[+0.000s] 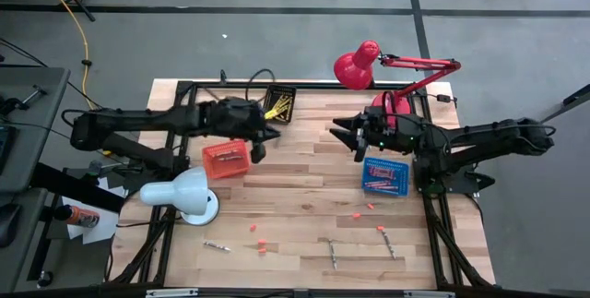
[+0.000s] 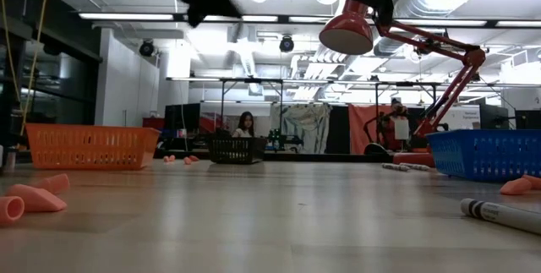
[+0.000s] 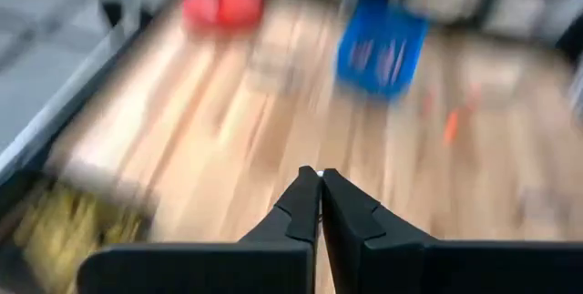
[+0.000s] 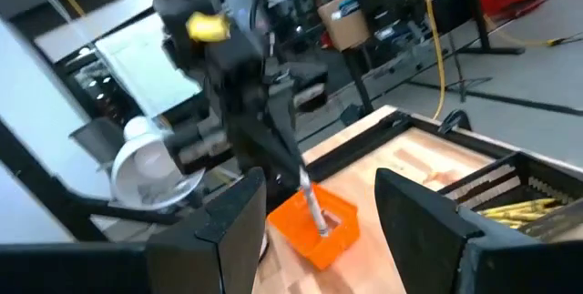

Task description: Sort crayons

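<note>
My left gripper point(image 1: 265, 138) hangs above the table between a black basket point(image 1: 279, 104) of yellow crayons and an orange basket point(image 1: 227, 160). It is shut on a grey crayon point(image 4: 312, 205). Its fingers also show closed in the left wrist view point(image 3: 319, 177). My right gripper point(image 1: 348, 136) is open and empty, above the table left of the blue basket point(image 1: 385, 175), which holds crayons. Three loose grey crayons point(image 1: 332, 252) lie near the table's near edge. My left gripper pinches the grey crayon by its upper end point(image 4: 301, 177) between its two shut fingers, which come slanting down from above. The crayon runs on past the fingertips, tilted. Its lower end point(image 4: 322, 230) is to the right of the orange basket, clear of the table.
A white lamp point(image 1: 182, 192) stands at the near left and a red lamp point(image 1: 358, 65) reaches over the far right. Small pink bits point(image 1: 260, 242) lie scattered toward the near edge. Bare wood point(image 1: 304, 178) lies between the orange and blue baskets.
</note>
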You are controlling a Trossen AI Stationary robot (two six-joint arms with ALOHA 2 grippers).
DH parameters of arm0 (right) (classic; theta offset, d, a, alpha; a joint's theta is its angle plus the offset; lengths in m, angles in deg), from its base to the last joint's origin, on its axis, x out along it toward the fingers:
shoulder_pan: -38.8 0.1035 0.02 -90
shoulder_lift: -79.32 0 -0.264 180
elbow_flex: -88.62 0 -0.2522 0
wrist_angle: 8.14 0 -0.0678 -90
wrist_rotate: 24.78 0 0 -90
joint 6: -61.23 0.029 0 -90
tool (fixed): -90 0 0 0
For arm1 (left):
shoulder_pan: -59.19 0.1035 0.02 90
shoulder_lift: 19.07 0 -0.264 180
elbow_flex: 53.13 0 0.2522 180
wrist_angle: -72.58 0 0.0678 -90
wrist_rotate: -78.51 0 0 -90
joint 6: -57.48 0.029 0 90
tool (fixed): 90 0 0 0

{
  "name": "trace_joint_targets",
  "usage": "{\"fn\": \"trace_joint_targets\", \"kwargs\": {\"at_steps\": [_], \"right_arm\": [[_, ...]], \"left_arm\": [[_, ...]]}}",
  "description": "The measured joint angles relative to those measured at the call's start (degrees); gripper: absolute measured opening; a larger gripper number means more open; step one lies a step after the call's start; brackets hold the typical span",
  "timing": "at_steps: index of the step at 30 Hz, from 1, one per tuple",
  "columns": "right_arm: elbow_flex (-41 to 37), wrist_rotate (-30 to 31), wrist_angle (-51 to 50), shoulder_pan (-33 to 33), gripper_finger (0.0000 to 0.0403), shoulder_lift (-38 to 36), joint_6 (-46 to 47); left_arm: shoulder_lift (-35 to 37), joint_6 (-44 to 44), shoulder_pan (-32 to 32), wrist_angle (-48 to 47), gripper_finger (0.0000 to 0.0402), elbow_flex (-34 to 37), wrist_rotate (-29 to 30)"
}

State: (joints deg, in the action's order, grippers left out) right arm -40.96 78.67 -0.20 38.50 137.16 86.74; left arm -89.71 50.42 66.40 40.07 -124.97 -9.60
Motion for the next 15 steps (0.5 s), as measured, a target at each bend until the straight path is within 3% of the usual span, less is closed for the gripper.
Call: {"fn": "trace_joint_targets", "kwargs": {"at_steps": [5,9,12,15], "right_arm": [[0.0,1.14,0.08,-1.1,0.0201,0.0,1.44],[0.0,1.31,0.03,-1.26,0.0201,0.0,1.5],[0.0,1.4,0.03,-1.24,0.0201,0.0,1.49],[0.0,1.42,0.03,-1.24,0.0201,0.0,1.49]], "left_arm": [[0.07,0.62,1.09,-21.62,0.0,-5.64,0.37],[0.08,-1.81,0.75,-35.17,0.0,-5.18,5.82],[-0.33,-2.84,0.5,-38.14,0.0,-2.66,9.74],[-0.6,-3.07,1.17,-37.79,0.0,0.29,9.71]]}}
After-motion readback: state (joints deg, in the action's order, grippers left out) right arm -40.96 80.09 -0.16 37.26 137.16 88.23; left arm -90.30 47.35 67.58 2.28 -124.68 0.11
